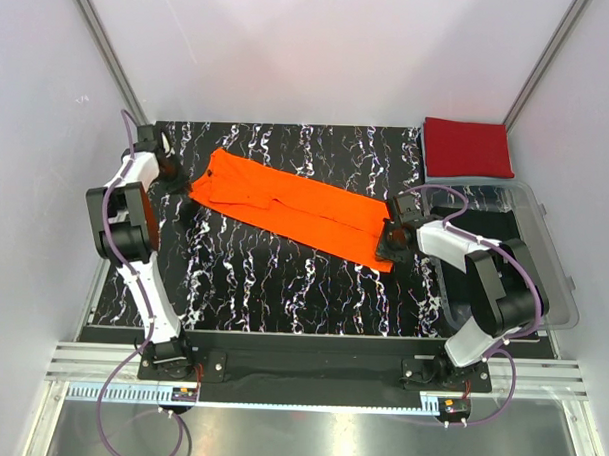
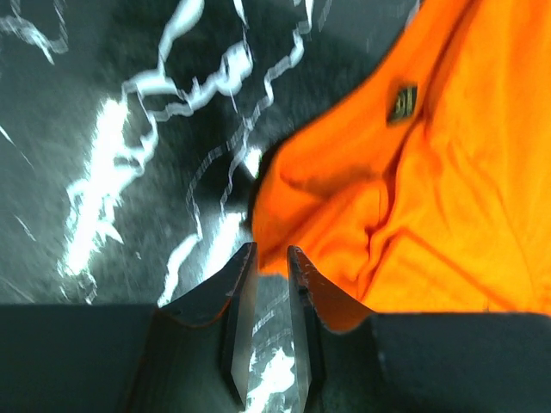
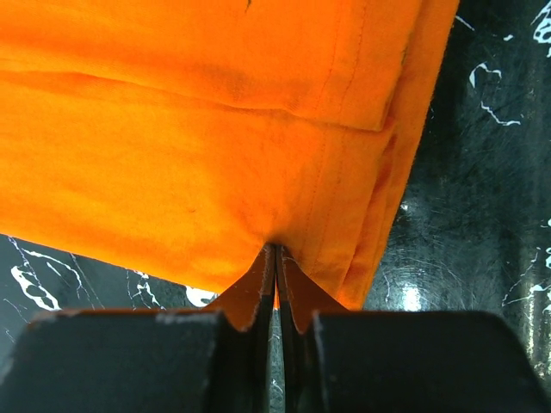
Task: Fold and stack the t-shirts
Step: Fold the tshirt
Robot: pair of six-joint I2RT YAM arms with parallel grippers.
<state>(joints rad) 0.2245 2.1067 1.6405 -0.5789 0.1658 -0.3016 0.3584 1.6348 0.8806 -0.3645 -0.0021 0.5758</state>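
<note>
The bright orange t-shirt (image 1: 285, 207) lies folded into a long band, slanting across the black marbled table (image 1: 253, 276). My left gripper (image 1: 184, 192) is at the band's far-left end. In the left wrist view its jaws (image 2: 271, 249) stand a little apart, with bare table between them and the orange cloth (image 2: 430, 172) just past the tips. My right gripper (image 1: 389, 246) is at the band's near-right end and is shut on the orange hem (image 3: 275, 248). The deep red t-shirt (image 1: 467, 147) lies folded at the back right.
A clear plastic bin (image 1: 544, 256) stands at the table's right edge, beside and behind my right arm. White walls close in the left, right and back sides.
</note>
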